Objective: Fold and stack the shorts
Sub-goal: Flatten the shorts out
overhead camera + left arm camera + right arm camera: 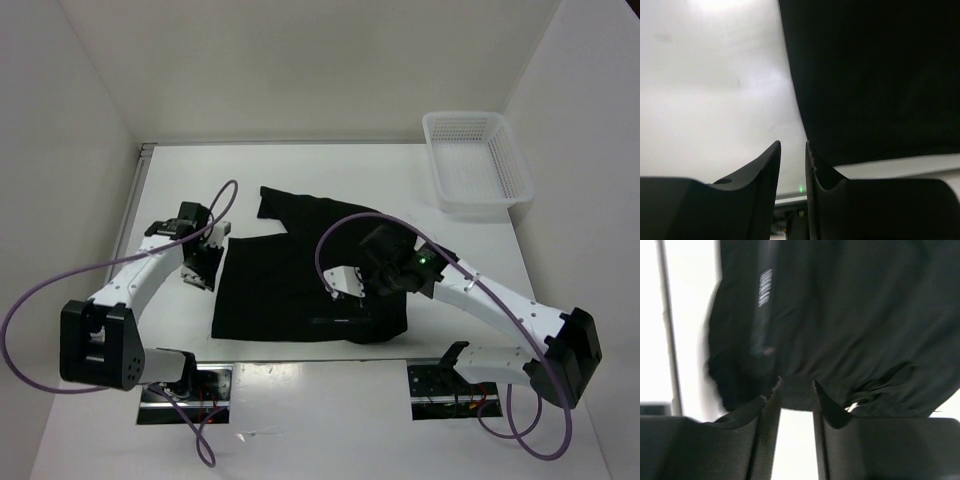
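Note:
The black shorts [300, 280] lie spread in a rough folded shape on the middle of the white table, one leg reaching back towards the far side. My left gripper [204, 264] stands just off their left edge. In the left wrist view the left gripper [792, 146] is open a little with nothing between its fingers, and the shorts [875, 75] fill the right side. My right gripper [370, 295] is over the shorts' right front part. In the right wrist view the right gripper [796, 385] is open at the hem of the shorts [850, 315], holding nothing. A pale printed mark [765, 287] shows on the cloth.
A white mesh basket [478, 160] stands at the far right corner of the table [330, 410]. White walls close in the left, back and right. Purple cables loop from both arms above the table.

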